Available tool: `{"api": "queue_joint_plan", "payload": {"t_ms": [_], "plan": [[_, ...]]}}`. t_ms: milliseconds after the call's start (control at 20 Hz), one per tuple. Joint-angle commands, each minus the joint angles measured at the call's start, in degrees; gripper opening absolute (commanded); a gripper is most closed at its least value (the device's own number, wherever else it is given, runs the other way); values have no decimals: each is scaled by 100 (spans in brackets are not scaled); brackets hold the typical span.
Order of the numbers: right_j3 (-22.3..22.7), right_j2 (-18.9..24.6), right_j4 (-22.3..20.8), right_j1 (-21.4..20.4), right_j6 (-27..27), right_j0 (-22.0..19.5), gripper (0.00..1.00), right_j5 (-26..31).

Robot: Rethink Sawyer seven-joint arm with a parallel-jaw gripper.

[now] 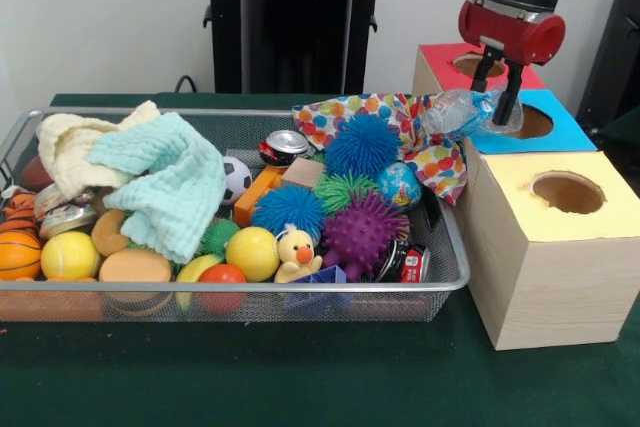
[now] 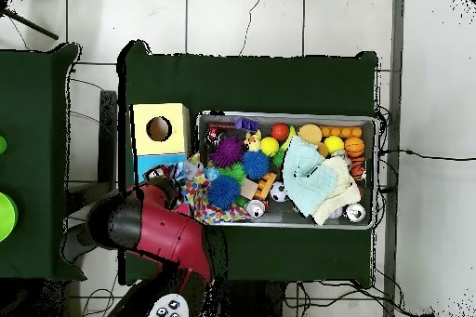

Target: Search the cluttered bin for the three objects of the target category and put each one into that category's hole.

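My gripper (image 1: 497, 87) hangs over the blue-topped box (image 1: 565, 135) at the right and is shut on a crushed clear plastic bottle (image 1: 458, 113). The bottle lies sideways in the fingers, between the bin's far right corner and the blue box's round hole (image 1: 530, 123). The silver wire-mesh bin (image 1: 250, 293) is full of toys and cloths; it also shows in the overhead view (image 2: 374, 174). No other clear bottle shows in the bin. In the overhead view my red arm (image 2: 158, 225) covers the gripper.
A red-topped box (image 1: 440, 55) stands behind the blue one and a yellow-topped box (image 1: 600, 209) in front, each with a hole. The bin holds spiky balls (image 1: 362, 235), a dotted cloth (image 1: 430, 152), towels (image 1: 160, 182), a metal can (image 1: 285, 145), a rubber duck (image 1: 297, 253) and balls.
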Motion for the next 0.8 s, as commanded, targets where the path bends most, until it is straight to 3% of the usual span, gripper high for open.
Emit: {"api": "queue_joint_plan", "payload": {"t_ms": [50,400,800], "plan": [[-179,321,658,777,2044,274,0,658],[-637,-62,1002,1233,2441,682,0,985],[-963,-334,1151,1625,2667,879,0,1081]]}}
